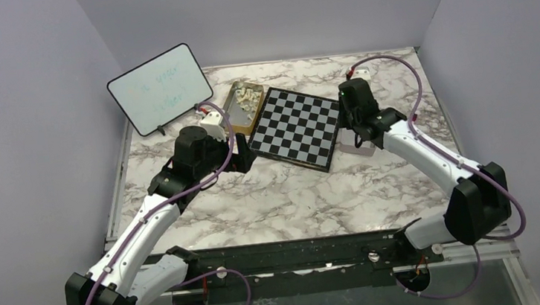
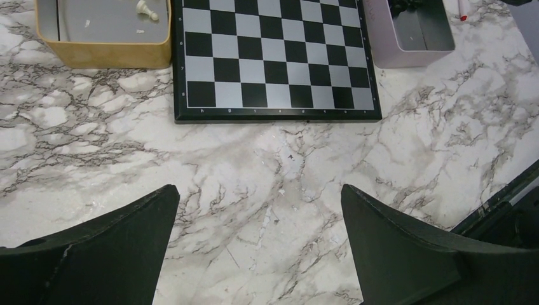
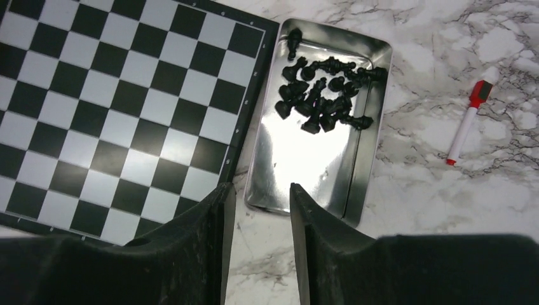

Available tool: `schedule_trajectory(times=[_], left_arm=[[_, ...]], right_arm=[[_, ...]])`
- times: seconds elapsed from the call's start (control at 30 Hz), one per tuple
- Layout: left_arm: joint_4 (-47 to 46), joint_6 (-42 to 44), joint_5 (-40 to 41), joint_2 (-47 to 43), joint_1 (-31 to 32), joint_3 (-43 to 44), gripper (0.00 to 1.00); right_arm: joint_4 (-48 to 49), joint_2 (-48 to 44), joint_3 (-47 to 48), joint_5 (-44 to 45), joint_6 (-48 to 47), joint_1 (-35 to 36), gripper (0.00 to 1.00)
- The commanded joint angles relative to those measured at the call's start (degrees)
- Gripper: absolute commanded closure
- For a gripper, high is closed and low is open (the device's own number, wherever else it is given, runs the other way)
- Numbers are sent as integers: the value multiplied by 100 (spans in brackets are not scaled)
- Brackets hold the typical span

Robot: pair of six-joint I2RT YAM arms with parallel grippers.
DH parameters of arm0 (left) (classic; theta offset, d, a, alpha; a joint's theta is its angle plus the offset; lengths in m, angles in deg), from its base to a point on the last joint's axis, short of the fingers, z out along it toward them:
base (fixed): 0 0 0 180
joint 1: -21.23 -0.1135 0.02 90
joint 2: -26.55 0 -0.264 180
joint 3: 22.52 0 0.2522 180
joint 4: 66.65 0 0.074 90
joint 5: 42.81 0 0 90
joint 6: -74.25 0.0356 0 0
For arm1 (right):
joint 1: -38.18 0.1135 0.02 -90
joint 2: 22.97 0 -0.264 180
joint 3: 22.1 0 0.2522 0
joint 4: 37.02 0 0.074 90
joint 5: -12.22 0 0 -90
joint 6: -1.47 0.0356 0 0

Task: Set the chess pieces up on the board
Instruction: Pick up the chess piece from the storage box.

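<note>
Right gripper [image 3: 259, 190] half-open, empty, over silver tin [image 3: 305, 175]; pick stray black piece [image 3: 293, 43] clear of heap [image 3: 321, 98], pinch head squarely. Left gripper [image 2: 259, 190] wide, empty.

I see the board [image 3: 121, 108] lying flat, black chess pieces [image 3: 321, 101] heaped in a silver tin [image 3: 299, 171] beside it, cream ones [image 1: 248, 95] in a gold tin [image 2: 102, 54].
</note>
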Motion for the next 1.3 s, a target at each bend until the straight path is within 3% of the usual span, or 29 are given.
schedule_trajectory(times=[0.0,0.13,0.5,0.97,1.27], left_arm=[[3,108,230,-79,20,-13,1],[3,134,319,-113,36,-8,1],[3,171,370,-93,55,12,1],[12,180,355,-51,55,-1,1],[18,198,368,-74,55,-3,1]], right_arm=[[652,509,295,6,-271,-418,61],[974,1009,347,-317,-241,-812,70],[1365,2332,832,-965,-141,-1604,77],[1652,3039,1091,-1534,-197,-1834,76],[1557,3298,1342,-1368,-313,-1843,74]])
